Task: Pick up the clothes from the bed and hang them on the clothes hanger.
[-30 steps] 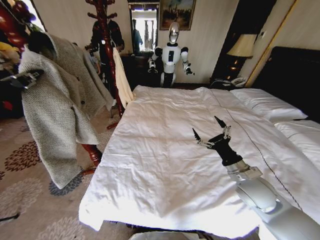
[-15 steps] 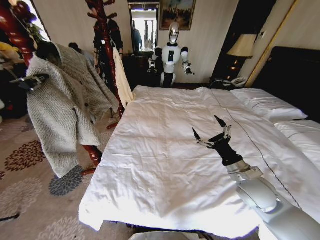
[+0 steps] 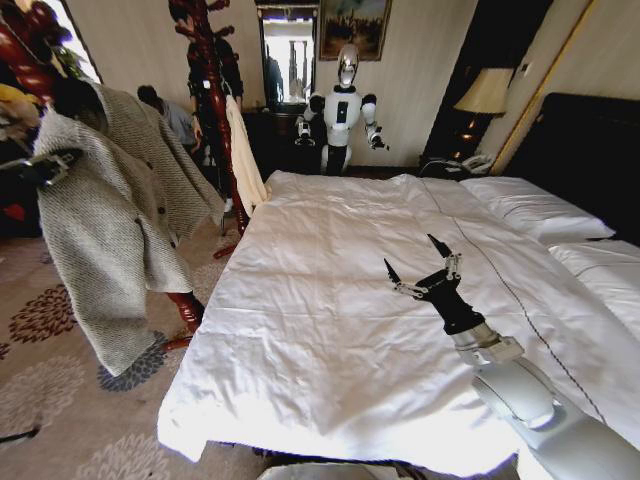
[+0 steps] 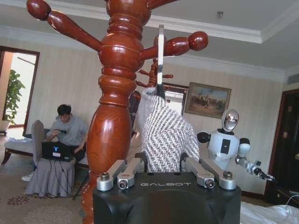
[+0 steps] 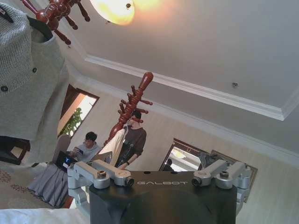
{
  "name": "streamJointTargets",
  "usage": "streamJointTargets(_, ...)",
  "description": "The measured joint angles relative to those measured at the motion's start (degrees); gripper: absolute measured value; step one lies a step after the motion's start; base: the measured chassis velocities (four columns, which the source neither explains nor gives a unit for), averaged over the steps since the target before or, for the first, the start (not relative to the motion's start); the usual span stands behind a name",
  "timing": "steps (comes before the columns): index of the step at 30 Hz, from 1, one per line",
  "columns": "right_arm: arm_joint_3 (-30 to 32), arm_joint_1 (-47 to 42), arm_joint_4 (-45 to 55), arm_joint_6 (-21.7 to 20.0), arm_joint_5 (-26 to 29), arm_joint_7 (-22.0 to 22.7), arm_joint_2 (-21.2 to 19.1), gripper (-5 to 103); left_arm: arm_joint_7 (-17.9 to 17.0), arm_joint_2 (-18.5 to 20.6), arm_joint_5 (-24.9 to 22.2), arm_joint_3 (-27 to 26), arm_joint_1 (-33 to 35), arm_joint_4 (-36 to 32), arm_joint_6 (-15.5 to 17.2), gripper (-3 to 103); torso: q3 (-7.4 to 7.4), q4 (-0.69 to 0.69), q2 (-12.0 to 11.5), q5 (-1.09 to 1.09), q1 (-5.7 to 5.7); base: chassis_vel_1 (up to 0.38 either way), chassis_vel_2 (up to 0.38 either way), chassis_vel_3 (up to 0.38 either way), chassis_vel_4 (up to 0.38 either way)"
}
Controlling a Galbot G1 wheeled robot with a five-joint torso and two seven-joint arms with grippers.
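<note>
The grey-beige woven jacket [image 3: 115,220] hangs in the air left of the bed [image 3: 330,330], on the black clothes hanger [image 3: 72,95]. My left gripper [image 3: 42,166] is partly open at the jacket near its collar. In the left wrist view the jacket's fabric [image 4: 164,133] sits between the gripper's links, and the hanger's metal hook [image 4: 160,56] stands upright just beside a peg of the red wooden coat stand [image 4: 114,116]. My right gripper [image 3: 420,265] hovers open over the white duvet, holding nothing.
A second coat stand [image 3: 210,80] beyond the bed's far left corner carries a cream garment [image 3: 245,150]. Another white robot [image 3: 343,110] stands at the far wall. Pillows [image 3: 535,210] and a dark headboard [image 3: 590,150] are at the right. Patterned carpet [image 3: 60,400] lies left of the bed.
The jacket and my left gripper swayed a little to the right and then back to the left beside the coat stand. My right arm has stayed where it was.
</note>
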Motion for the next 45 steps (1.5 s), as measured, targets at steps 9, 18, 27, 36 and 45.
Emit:
streamJointTargets(9,2.32,-2.58,0.89,0.14,-0.53,0.0,0.45,100,-0.16,-0.18,-1.08,-1.09,0.1,-2.18,-0.02,66,0.0,-0.01,0.0,-0.01,0.0,0.0,0.0,0.0,0.0)
streamJointTargets(18,2.47,-2.89,1.11,0.23,-0.77,-0.01,0.6,100,0.06,-0.84,-4.13,-7.74,4.57,-8.37,0.7,97,0.0,0.0,0.0,0.0,0.0,0.0,0.0,0.0,0.0)
streamJointTargets(27,3.02,-3.26,1.56,0.19,-0.2,0.46,0.96,100,2.82,-3.45,-6.26,-11.45,11.36,-17.57,-0.98,100,0.0,0.01,0.0,0.0,0.0,0.0,0.0,0.0,0.0)
streamJointTargets(36,2.01,-5.41,1.52,-3.29,8.55,6.64,9.05,100,8.48,-15.92,27.27,8.32,21.35,-22.28,-15.49,100,0.0,-0.01,-0.01,-0.02,0.01,0.0,0.0,0.0,0.0)
streamJointTargets(45,1.36,-8.07,-5.02,1.16,5.26,7.11,21.67,100,12.93,-33.36,47.77,22.79,29.32,-19.12,-26.95,100,0.0,0.0,-0.01,-0.01,0.0,0.0,0.0,0.0,0.0)
